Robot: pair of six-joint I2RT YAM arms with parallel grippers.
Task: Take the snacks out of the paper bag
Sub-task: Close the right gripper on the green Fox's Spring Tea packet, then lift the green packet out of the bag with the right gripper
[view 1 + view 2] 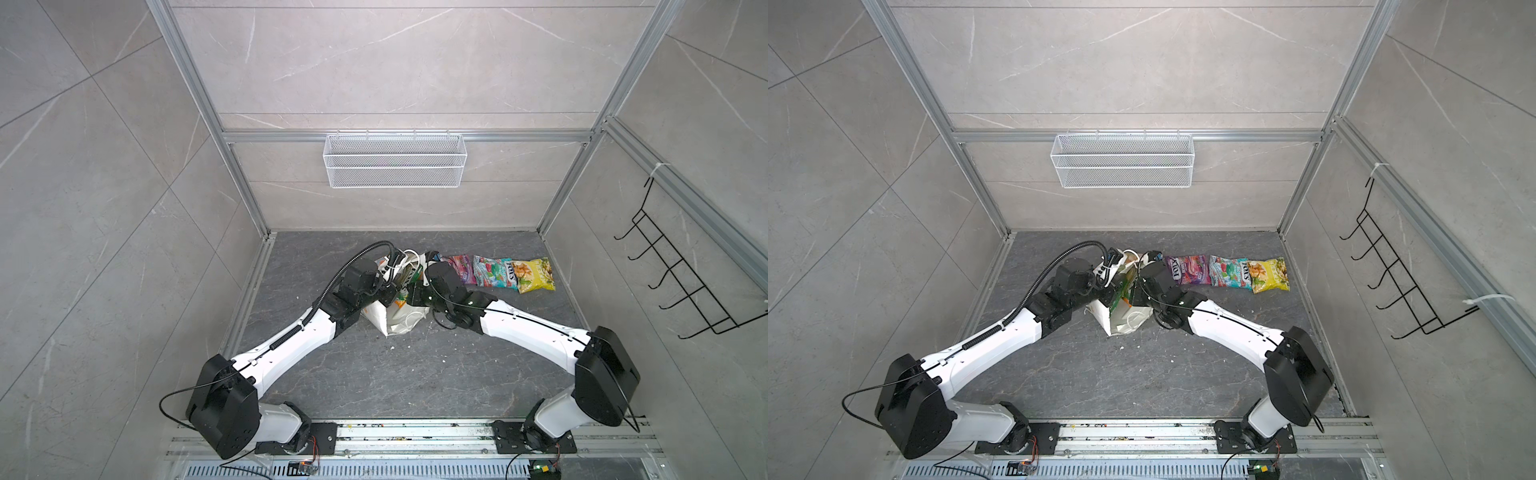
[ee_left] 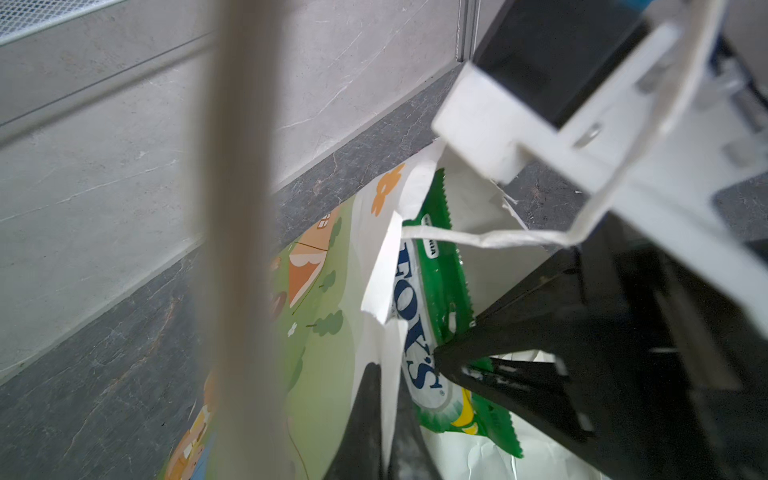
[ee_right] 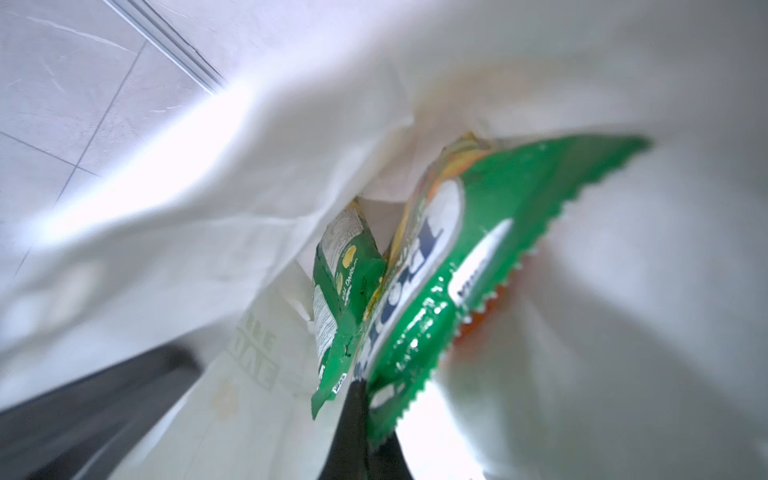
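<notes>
Two robot arms meet over a white paper bag (image 1: 395,322) that stands mid-tabletop (image 1: 415,374), seen in both top views. Three snacks lie out in a row to its right, on the right arm's side: a purple packet (image 1: 463,269), a teal packet (image 1: 494,272) and a chip bag (image 1: 536,274).

The left wrist view shows the left claw (image 2: 382,401) closed on the bag's paper wall just below the rim, which holds the mouth apart. In that view the right claw (image 2: 440,357) reaches into the mouth from the opposite side. It is closed on the zigzag-cut edge of a green packet (image 2: 432,291) marked FOX'S.

The packet stands on edge inside the bag, its flat face lying along the wall that the left claw pinches. Its length seems to run from the bag's depth up toward the opening. One end already shows at the rim.

In the right wrist view the green packet (image 3: 457,270) stretches away ahead of the right claw (image 3: 357,399). A second green packet (image 3: 345,291) stands just beside it, deeper in, and something orange shows behind.

The right arm is the one with hold of it. The pull should probably follow the packet's length, straight out through the mouth and away from the pinched wall. The cord handle (image 2: 478,239) crossing the opening could snag it.
</notes>
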